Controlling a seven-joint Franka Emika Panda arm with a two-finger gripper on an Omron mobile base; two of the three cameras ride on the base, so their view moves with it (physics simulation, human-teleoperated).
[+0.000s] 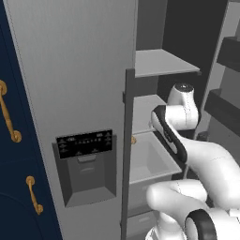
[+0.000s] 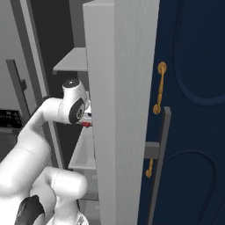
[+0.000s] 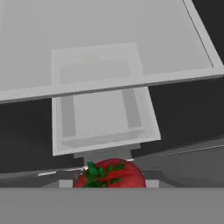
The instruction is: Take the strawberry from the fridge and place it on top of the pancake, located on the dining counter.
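Strawberry (image 3: 109, 174), glossy red with green leaves, gripped by the hand above a boxy grey fridge drawer (image 3: 103, 118).

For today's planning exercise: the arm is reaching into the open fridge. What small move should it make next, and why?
Probably draw the gripper straight back out of the fridge. The strawberry sits right at the gripper in the hand view, apparently held and lifted above the shelf and the bin, so it seems free to withdraw.

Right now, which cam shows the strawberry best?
Hand view: the strawberry sits large at the bottom, red with green leaves. Right base view shows just a red sliver beside the fridge door.
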